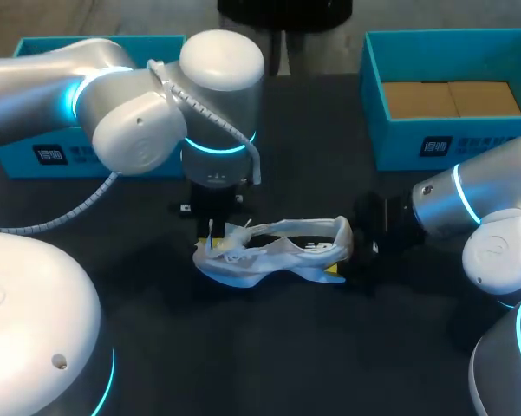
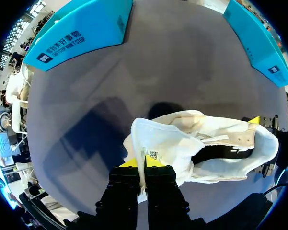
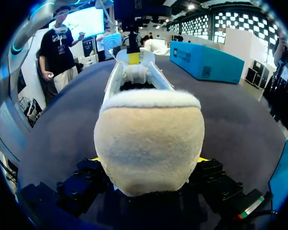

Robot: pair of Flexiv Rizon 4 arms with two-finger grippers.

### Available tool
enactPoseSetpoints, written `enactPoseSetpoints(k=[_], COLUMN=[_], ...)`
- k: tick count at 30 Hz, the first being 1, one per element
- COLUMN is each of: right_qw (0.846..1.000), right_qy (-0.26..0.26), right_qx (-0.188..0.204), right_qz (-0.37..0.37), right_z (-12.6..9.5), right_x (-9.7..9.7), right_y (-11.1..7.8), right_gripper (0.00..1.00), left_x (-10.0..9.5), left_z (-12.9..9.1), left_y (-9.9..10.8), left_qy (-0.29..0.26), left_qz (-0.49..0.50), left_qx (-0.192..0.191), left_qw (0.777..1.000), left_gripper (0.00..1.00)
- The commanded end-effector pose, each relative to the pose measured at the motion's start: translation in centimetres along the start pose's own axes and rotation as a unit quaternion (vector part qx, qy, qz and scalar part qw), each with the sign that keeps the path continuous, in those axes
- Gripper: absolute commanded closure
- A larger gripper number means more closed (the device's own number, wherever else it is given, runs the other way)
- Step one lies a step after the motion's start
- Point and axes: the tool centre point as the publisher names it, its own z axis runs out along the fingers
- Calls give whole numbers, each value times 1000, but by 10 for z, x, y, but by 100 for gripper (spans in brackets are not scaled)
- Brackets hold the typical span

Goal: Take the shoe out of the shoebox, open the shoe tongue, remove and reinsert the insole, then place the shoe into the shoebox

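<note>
Shoe [image 1: 273, 247] (white, fuzzy at the back): tongue [image 2: 155, 139] is pinched by left gripper [image 2: 143, 164]; heel [image 3: 148, 139] is clamped by right gripper [image 3: 147, 159].

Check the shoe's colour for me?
The shoe is white, shown best in the left wrist view.

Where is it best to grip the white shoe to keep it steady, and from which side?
Grip the heel from behind, as the right gripper does: the shoe points its rounded heel toward that arm, and the left gripper holds the tongue.
</note>
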Motion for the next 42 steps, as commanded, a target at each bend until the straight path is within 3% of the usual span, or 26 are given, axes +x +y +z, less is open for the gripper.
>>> enactPoseSetpoints(k=[1, 3, 6, 7, 8, 9, 19, 32, 38, 42], right_qw=[1000, 1000, 1000, 1000, 1000, 1000, 1000, 1000, 1000, 1000], right_qy=[0, 0, 0, 0, 0, 0, 0, 0, 0, 0], right_qx=[4, 4, 4, 4, 4, 4, 4, 4, 4, 4], right_qz=[1, 1, 1, 1, 1, 1, 1, 1, 1, 1], right_z=[4, 4, 4, 4, 4, 4, 4, 4, 4, 4], right_x=[-2, -2, -2, -2, -2, -2, -2, -2, -2, -2], right_y=[-1, -1, -1, -1, -1, -1, -1, -1, -1, -1], right_gripper=[100, 100, 100, 100, 100, 100, 100, 100, 100, 100], left_x=[-5, -6, -8, -9, -9, -10, -19, -8, 8, 18], left_z=[12, 16, 21, 21, 22, 22, 13, -27, -41, -51], left_y=[0, 2, 4, 5, 6, 7, 11, -2, -11, -12], left_qy=[0, -4, -7, -8, -7, -7, -3, 38, 51, 55], left_qz=[-2, -4, -7, -8, -9, -10, -18, 28, 129, 238], left_qx=[-5, -7, -12, -13, -15, -15, -4, 54, 87, 120], left_qw=[1000, 1000, 1000, 1000, 1000, 1000, 1000, 997, 987, 962], left_gripper=[100, 87, 53, 46, 14, 0, 0, 0, 0, 0])
